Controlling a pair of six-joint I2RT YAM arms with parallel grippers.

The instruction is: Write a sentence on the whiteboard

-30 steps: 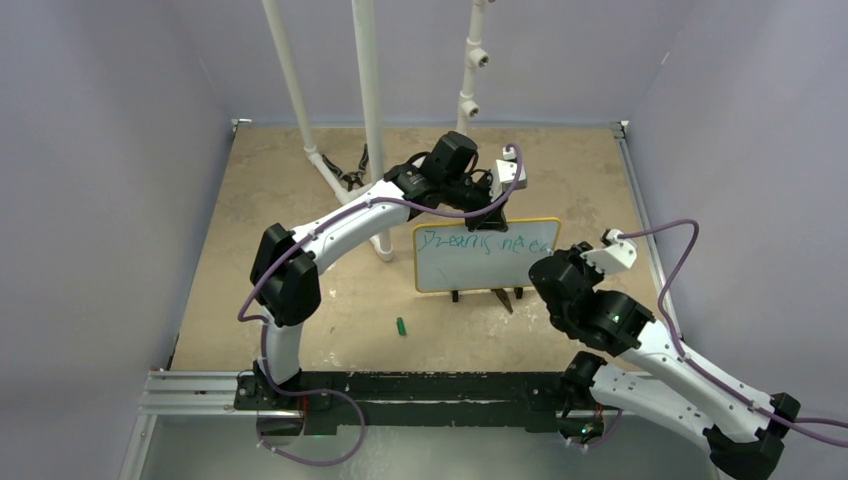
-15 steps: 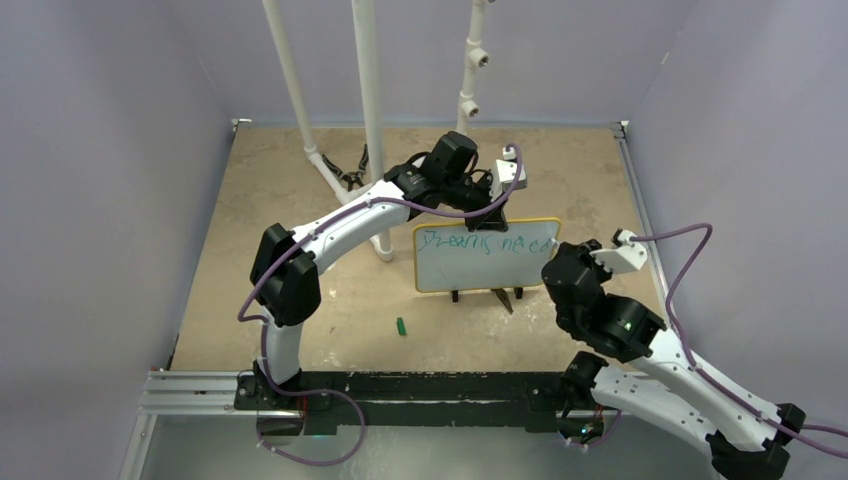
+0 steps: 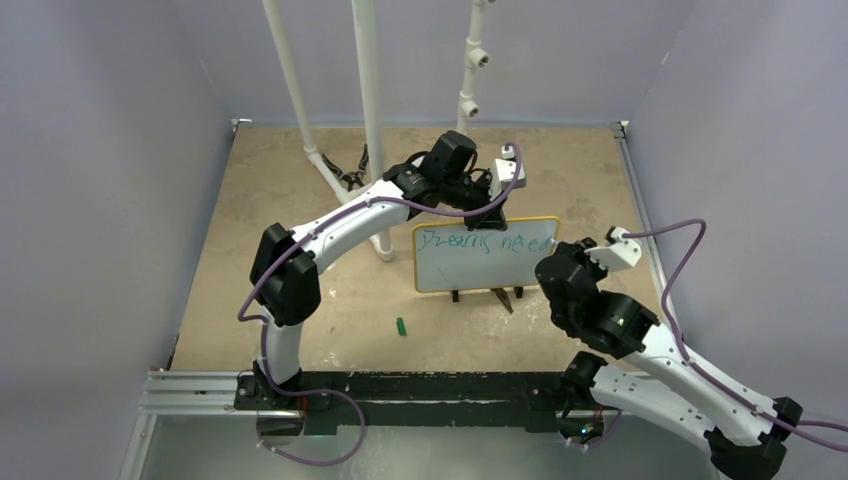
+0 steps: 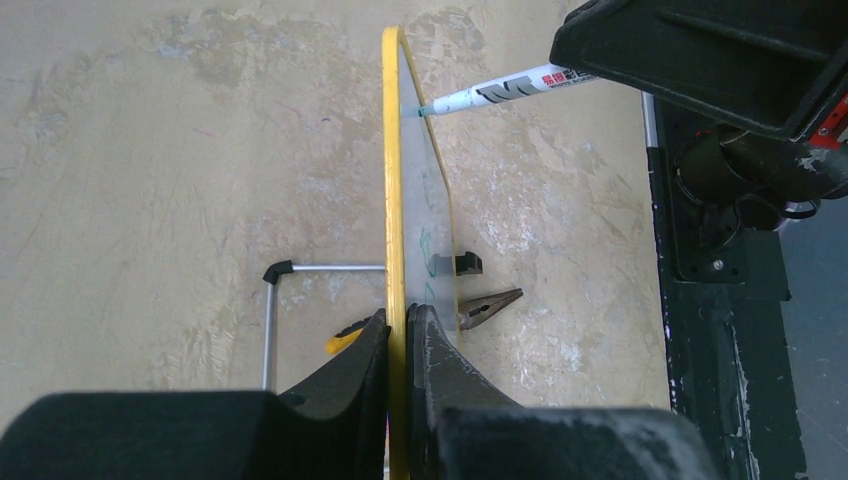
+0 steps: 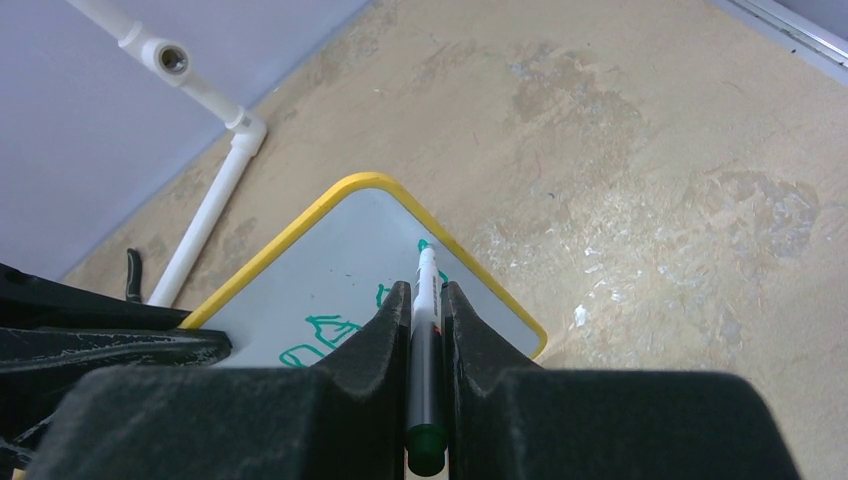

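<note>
left gripper (image 4: pixel 399 322): the fingers are pressing together on the yellow rim of the whiteboard (image 3: pixel 487 262), clamping its top edge from above.
right gripper (image 5: pixel 427 292): the fingers are squeezing a marker (image 5: pixel 426 268) between them, holding it lengthwise with the tip pointing out ahead of the fingertips.
whiteboard position: it is standing upright on the table (image 3: pixel 300 200), directly under the left gripper and just ahead of the right gripper, with its white face turning toward the right gripper.
whiteboard appearance: it is showing a white face, a thin yellow rim with rounded corners, and small black feet (image 4: pixel 466 263) resting on the table below the left gripper.
sentence (image 3: pixel 487 243): thin green lettering is running in one line along the top of the face, just below the left gripper. it is reading roughly "dreams nee", and the last letters are too small to tell.
marker detail: it is showing a white barrel with dark print. its tip is meeting the board face near the upper corner farthest from the left gripper's fingers, at the end of the lettering.
pliers (image 4: pixel 490 307): lying on the table by the board's feet, reaching under the board, with the jaws on the right gripper's side and the yellow handle on the other.
metal rod (image 4: pixel 310 268): lying on the table on the side of the board facing away from the right gripper.
green cap (image 3: pixel 400 326): lying on the table well apart from both grippers, to the left of the right gripper.
white pipes (image 3: pixel 368 100): rising from the table beyond the left gripper, to its left.
</note>
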